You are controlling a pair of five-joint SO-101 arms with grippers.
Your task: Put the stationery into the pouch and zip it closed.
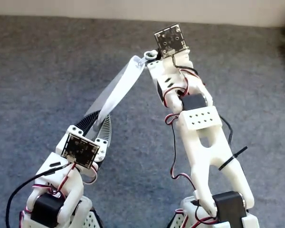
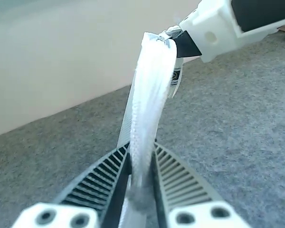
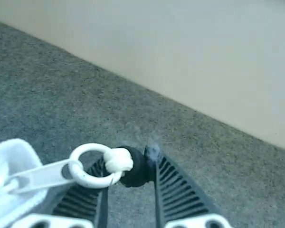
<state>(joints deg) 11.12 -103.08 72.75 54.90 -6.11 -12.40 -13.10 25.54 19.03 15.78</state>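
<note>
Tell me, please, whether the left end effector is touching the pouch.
Touching. The left wrist view shows the pouch pinched between the fingers of the left end effector.

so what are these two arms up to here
The two arms hold the pouch stretched between them above the grey table. The left gripper is shut on one end of the pouch. The right gripper is shut on the zipper pull at the other end. Whether the zip is fully closed cannot be told from here.
</note>
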